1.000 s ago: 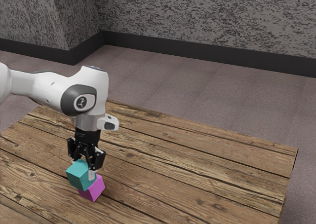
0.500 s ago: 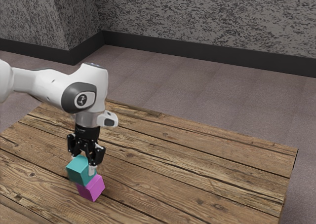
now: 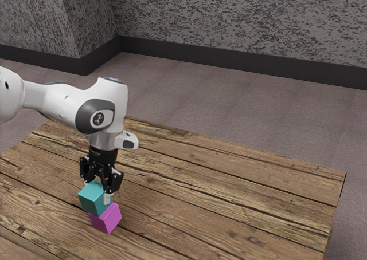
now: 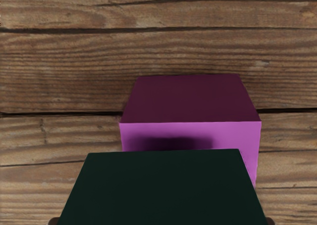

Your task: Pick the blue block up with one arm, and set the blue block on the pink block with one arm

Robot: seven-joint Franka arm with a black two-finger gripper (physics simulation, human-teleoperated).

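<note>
The blue block (image 3: pixel 90 200), teal in colour, is held in my black gripper (image 3: pixel 97 192), which is shut on it from two sides. It sits low over the pink block (image 3: pixel 107 219), offset toward the exterior view's left, so it overhangs that side. I cannot tell whether the two blocks touch. In the wrist view the blue block (image 4: pixel 163 188) is the dark shape just under my hand, and the pink block (image 4: pixel 190 121) lies partly beyond it on the planks.
The wooden plank table (image 3: pixel 229 191) stretches away to the exterior view's right, with its far edge (image 3: pixel 338 177) dropping off to the carpeted floor. Dark speckled walls stand behind.
My hand has shifted slightly with the blue block still held in it. The upper arm has turned a little. The pink block has not moved.
</note>
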